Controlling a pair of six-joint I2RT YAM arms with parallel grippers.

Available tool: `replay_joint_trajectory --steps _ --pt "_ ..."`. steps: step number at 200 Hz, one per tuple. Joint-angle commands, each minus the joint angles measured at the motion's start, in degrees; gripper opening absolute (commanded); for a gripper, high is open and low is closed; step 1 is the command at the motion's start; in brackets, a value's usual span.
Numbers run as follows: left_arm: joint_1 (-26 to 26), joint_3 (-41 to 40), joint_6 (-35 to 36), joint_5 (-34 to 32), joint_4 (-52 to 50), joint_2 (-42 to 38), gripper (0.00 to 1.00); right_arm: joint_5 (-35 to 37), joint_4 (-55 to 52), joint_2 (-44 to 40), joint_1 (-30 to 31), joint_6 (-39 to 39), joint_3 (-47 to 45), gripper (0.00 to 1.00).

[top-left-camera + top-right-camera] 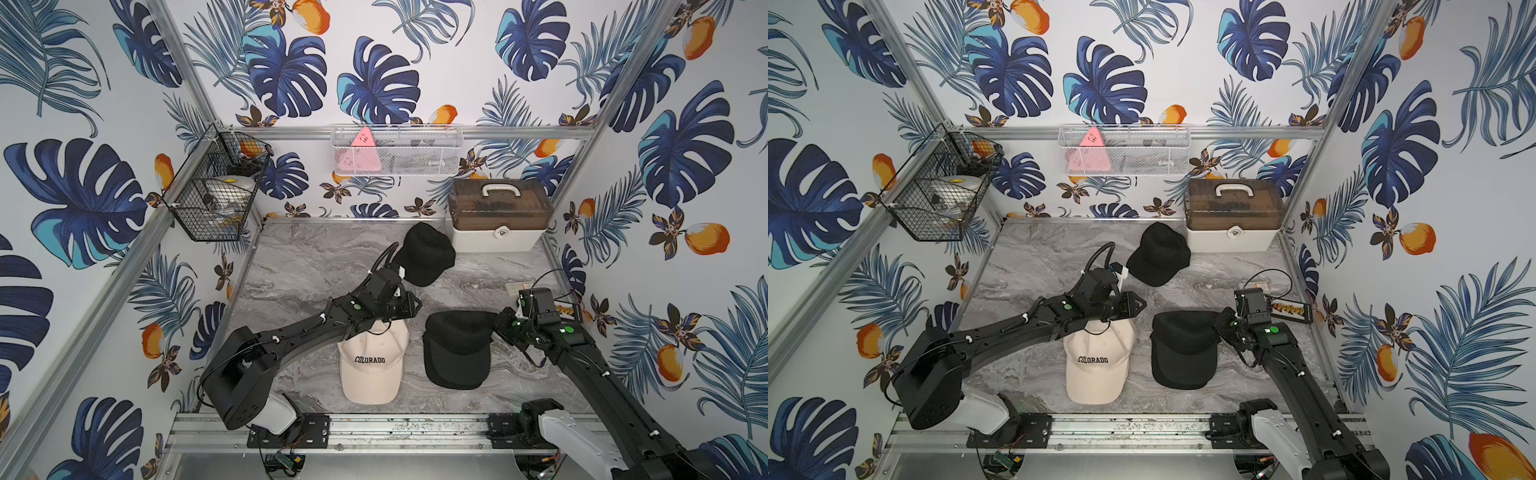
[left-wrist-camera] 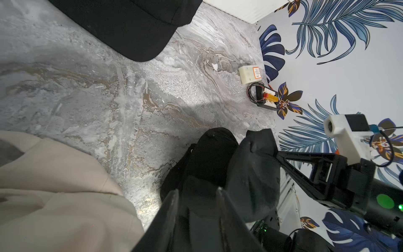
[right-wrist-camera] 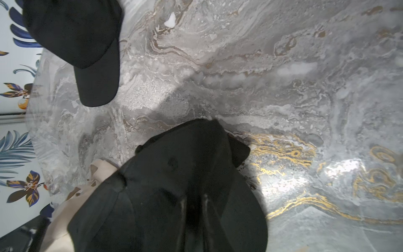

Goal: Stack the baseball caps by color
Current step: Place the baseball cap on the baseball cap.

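Observation:
A cream "COLORADO" cap lies at the front centre, brim toward the front. Right of it sits a pile of black caps, two brims showing. One more black cap lies at the back. My left gripper hovers over the cream cap's rear, jaws apart with nothing between them. My right gripper rests on the black pile's crown at its right side, jaws a narrow gap apart.
A white toolbox with a brown lid stands at the back right. A small white box and a connector board lie by the right wall. A black wire basket and a white mesh basket hang on the walls.

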Motion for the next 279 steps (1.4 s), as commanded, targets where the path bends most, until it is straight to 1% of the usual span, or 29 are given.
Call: replay_joint_trajectory --steps 1,10,33,43,60,79,95,107,128,143,160,174,203,215,228,258,279 --pt "0.08 1.96 4.09 -3.0 -2.09 -0.37 0.36 -0.7 3.87 0.75 0.02 0.51 -1.35 0.24" --pt "0.1 2.66 5.08 -1.87 -2.07 0.05 0.37 -1.53 4.14 1.47 0.04 0.49 -1.61 0.28" --pt "-0.72 4.69 7.54 2.26 -0.8 1.92 0.38 -2.87 4.48 2.55 0.05 -0.15 -1.63 0.33" --pt "-1.72 6.13 10.02 3.29 -0.69 2.91 0.4 -3.62 4.81 2.52 0.1 -0.3 -1.48 0.35" --pt "-4.09 9.82 15.21 2.72 -2.49 5.21 0.41 -5.92 6.15 2.35 0.07 -0.16 -1.28 0.35" --pt "-6.33 14.44 20.4 -1.67 -6.58 8.23 0.41 -8.33 5.93 2.18 0.11 0.69 0.28 0.31" --pt "-6.92 16.69 22.72 -4.08 -8.31 10.19 0.41 -9.76 5.73 1.24 0.15 1.22 1.52 0.26" --pt "-7.01 17.41 23.8 -4.45 -8.44 11.26 0.41 -10.12 5.69 0.26 0.14 1.34 1.9 0.23" --pt "-7.28 19.1 25.87 -2.28 -9.63 13.4 0.43 -11.59 6.46 -0.62 0.21 1.93 1.27 0.21" --pt "-7.76 19.89 26.01 -4.63 -11.54 15.01 0.44 -12.51 7.29 -0.23 0.28 2.16 0.36 0.21" --pt "-7.96 18.55 25.63 -6.45 -10.36 15.82 0.46 -12.87 8.06 0.58 0.29 2.29 -1.14 0.2" --pt "-7.9 17.6 25.7 -5.51 -9.0 16.58 0.48 -12.61 9.24 1.18 0.32 2.28 -2.66 0.2" --pt "-7.94 18.26 26.17 -1.05 -9.29 19.35 0.48 -11.67 10.6 3.29 0.33 1.36 -4.84 0.21" --pt "-7.99 18.03 26.11 -0.61 -9.15 19.9 0.48 -11.77 10.81 4.2 0.3 0.98 -5.27 0.21" --pt "-8.02 17.19 25.74 -2.68 -8.83 20.32 0.47 -12.04 11.0 4.86 0.34 0.6 -5.52 0.21" --pt "-7.98 17.73 25.17 -11.76 -12.61 23.11 0.35 -12.26 10.54 4.45 0.28 0.38 -5.85 0.22" --pt "-8.03 18.13 24.88 -14.45 -13.37 24.46 0.3 -11.67 8.81 3.59 0.34 -0.22 -5.03 0.24"
